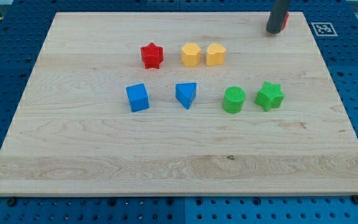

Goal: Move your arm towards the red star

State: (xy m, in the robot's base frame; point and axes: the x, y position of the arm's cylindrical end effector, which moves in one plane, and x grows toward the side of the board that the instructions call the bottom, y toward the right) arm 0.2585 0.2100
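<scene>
The red star (151, 55) lies on the wooden board (104, 155) in the upper middle. My tip (274, 32) is at the view's top right, far to the right of the red star and a little above its row. A red block (284, 22) sits right behind the rod, mostly hidden, so its shape cannot be told.
A yellow hexagon (191, 55) and a yellow heart-like block (215, 55) lie between the star and my tip. Below are a blue cube (137, 98), a blue triangle (186, 94), a green cylinder (234, 99) and a green star (270, 96).
</scene>
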